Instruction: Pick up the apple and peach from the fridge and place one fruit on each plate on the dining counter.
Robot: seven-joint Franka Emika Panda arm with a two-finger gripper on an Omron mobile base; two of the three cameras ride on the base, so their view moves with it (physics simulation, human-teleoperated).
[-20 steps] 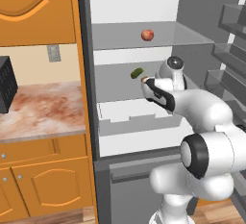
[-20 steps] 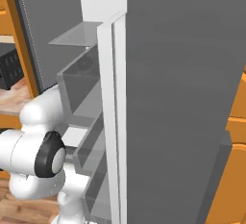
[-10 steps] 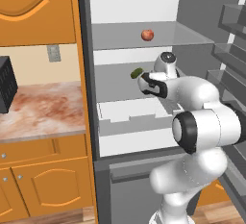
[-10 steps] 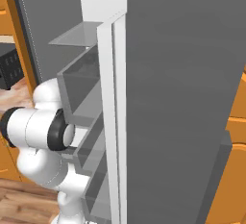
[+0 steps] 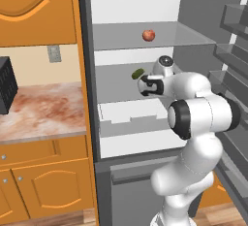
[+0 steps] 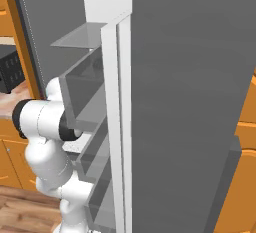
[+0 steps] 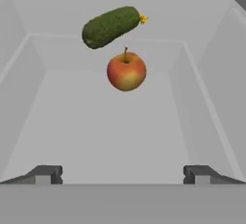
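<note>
Reaching into the fridge (image 5: 92,123) with jaws fully spread and empty, the gripper (image 7: 123,175) faces the apple (image 7: 126,70) lying straight ahead on the shelf, just before a cucumber (image 7: 111,26), ready to straddle it.

Apple (image 7: 126,71): red-yellow, upright, stem up, on middle shelf of the open fridge (image 5: 138,7). Peach (image 5: 149,35): reddish, on the shelf above.
</note>
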